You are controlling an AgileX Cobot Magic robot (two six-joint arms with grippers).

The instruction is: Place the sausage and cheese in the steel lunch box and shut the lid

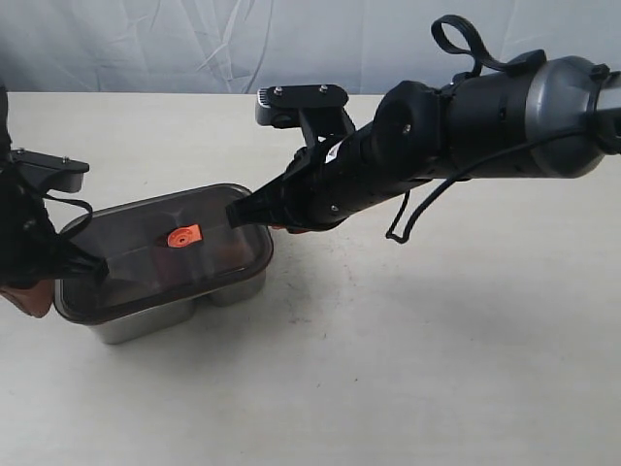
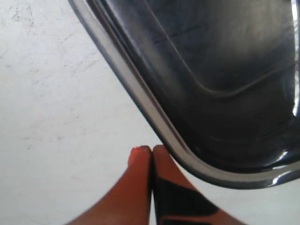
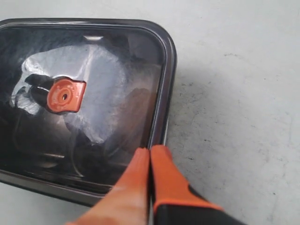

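The dark smoky lid (image 1: 146, 254) lies on top of the steel lunch box (image 1: 146, 323), its orange valve tab (image 1: 183, 236) near the centre. My left gripper (image 1: 94, 271) is shut, tips at the lid's left rim (image 2: 154, 110), beside it (image 2: 152, 150). My right gripper (image 1: 236, 214) is shut too, its tips (image 3: 150, 150) hovering above the lid's right rim (image 3: 164, 93). The tab (image 3: 64, 95) shows in the right wrist view. Sausage and cheese are hidden under the lid; only a dim brownish blur (image 3: 137, 108) shows through.
The pale table (image 1: 408, 369) spreads to the right and in front of the box. My right arm (image 1: 466, 126) stretches across the back right. A grey cloth backdrop (image 1: 243, 44) closes off the far side.
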